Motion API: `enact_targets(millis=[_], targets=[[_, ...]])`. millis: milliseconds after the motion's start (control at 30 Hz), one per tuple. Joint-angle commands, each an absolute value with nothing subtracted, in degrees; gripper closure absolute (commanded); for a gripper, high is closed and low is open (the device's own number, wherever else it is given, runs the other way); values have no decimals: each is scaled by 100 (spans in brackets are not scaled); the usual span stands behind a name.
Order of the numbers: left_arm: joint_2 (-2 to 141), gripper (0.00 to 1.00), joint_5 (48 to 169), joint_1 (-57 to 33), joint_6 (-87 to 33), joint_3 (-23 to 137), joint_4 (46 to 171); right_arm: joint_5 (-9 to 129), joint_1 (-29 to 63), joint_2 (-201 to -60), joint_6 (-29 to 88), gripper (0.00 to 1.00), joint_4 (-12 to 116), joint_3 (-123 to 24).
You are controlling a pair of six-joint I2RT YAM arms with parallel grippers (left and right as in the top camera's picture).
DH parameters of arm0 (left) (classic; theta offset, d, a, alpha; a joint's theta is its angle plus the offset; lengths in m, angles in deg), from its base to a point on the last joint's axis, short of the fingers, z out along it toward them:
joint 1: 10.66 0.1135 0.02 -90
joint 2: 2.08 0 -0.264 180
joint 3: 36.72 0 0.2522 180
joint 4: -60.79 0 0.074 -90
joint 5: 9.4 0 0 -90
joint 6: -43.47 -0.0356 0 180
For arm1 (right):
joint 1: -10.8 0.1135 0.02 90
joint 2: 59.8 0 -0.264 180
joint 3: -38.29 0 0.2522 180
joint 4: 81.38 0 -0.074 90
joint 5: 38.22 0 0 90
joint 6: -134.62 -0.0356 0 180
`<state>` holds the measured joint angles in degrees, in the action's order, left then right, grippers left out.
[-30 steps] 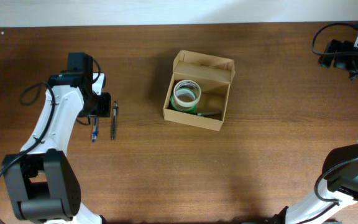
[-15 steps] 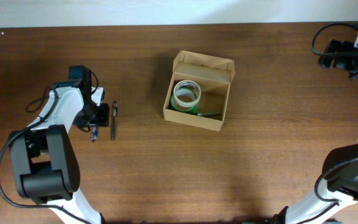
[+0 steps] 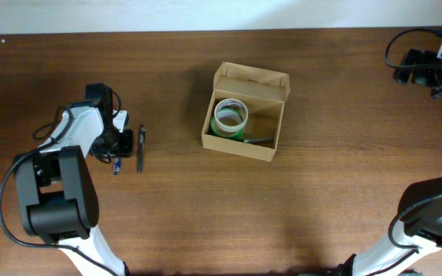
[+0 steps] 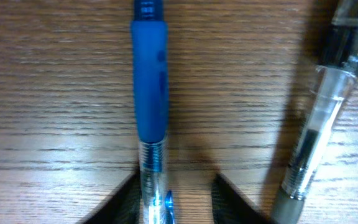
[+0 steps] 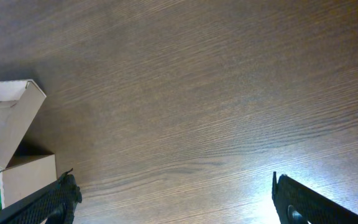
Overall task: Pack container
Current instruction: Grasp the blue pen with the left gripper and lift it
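Left gripper (image 4: 176,199), the nearer, had its jaws narrowly apart astride the blue pen (image 4: 150,93), not yet pinching it. The pen lay well apart from the open container (image 3: 236,146), on its left-arm side, long axis crosswise to the line between them. Right gripper (image 5: 173,199) was spread wide.

Overhead downward, wrists close, container (image 3: 238,146) shared

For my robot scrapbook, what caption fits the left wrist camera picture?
The left arm's fingers straddle a blue pen on the wooden table, a clear pen lying alongside.
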<state>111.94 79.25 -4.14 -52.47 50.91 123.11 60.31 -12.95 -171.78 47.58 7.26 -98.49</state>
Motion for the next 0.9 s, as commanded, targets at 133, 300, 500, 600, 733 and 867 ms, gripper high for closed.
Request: enact_targets(millis=[133,300,500,600,733,867], targets=[[11469,98,8087,-396,-5284,5093,12278,6079,-1284,-17172,4710,1,728,-9847],[11406,98,8181,-401,-5701,5777,12693,6079,-1287,-17172,4710,1,728,-9847],[11152,98,8789,-447,-6250,8184,13764,6079,-1284,-17172,4710,1,728,-9847],[11080,98,9108,-676,-6978,9543,14230,6079,-1284,-17172,4710,1,728,-9847],[11071,99,9108,-1351,-8414,10874,14849,6081,-1284,-17172,4710,1,728,-9847],[11071,98,8857,-2407,-9891,11231,15312,6079,-1284,-17172,4712,1,728,-9847]])
